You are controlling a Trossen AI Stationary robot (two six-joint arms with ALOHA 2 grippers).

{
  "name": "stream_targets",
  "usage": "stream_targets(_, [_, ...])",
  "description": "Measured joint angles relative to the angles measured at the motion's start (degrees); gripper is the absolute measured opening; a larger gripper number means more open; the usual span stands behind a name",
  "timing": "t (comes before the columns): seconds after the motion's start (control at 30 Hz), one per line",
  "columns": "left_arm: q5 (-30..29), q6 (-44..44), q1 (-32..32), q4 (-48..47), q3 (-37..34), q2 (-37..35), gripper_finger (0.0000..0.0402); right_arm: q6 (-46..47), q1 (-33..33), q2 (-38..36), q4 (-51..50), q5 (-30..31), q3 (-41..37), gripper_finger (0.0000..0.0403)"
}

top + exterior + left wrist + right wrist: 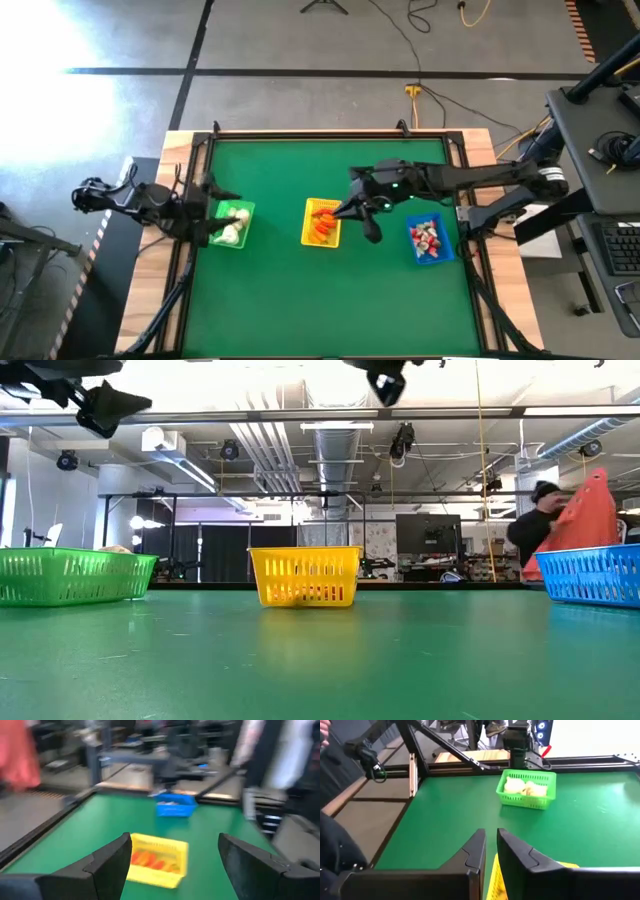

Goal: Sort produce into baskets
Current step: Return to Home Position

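Three baskets stand in a row on the green table. The green basket (232, 223) at the left holds white pieces (525, 786). The yellow basket (322, 222) in the middle holds orange pieces (150, 860). The blue basket (428, 240) at the right holds red-and-white pieces. My left gripper (175, 840) hangs open and empty, raised above the table's left edge beside the green basket, and points toward the right. My right gripper (491, 832) is shut with nothing between its fingers, high above the yellow basket's right side (348, 210).
The table's raised frame (195, 180) runs along the left edge under my left arm. Bare green table lies in front of and behind the baskets. Beyond the table, in the low view, a person (540, 525) stands holding up a red-orange cloth (585, 520).
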Motion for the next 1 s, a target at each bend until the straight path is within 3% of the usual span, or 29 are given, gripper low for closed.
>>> stream_targets(0.13, [5.6,2.3,-0.1,4.9,-4.2,-2.6,0.0278,-1.0,-0.1,-5.9,0.1,0.2,-5.3,0.0038])
stream_targets(0.37, [5.6,3.2,0.1,2.9,-8.0,-6.7,0.0278,-1.1,-0.3,-20.5,1.4,2.9,-17.3,0.0038])
stream_targets(0.5, [5.6,3.2,0.1,2.8,-8.4,-9.5,0.0278,-0.9,0.7,-28.4,8.0,3.1,-24.5,0.0038])
stream_targets(0.67, [5.6,4.8,0.1,2.2,-8.9,-11.4,0.0278,-1.4,1.3,-36.8,14.0,-4.4,-32.9,0.0038])
stream_targets(0.8, [6.2,4.3,0.1,1.9,-10.9,-11.2,0.0278,2.2,1.3,-43.6,17.9,-6.3,-40.4,0.0038])
stream_targets(0.9, [11.2,3.6,0.1,5.1,-13.3,-11.4,0.0278,3.4,1.3,-48.2,22.1,-5.6,-46.7,0.0038])
stream_targets(1.0, [17.0,4.7,0.6,15.5,-18.3,-11.1,0.0278,2.7,1.3,-52.9,32.6,-5.1,-53.9,0.0038])
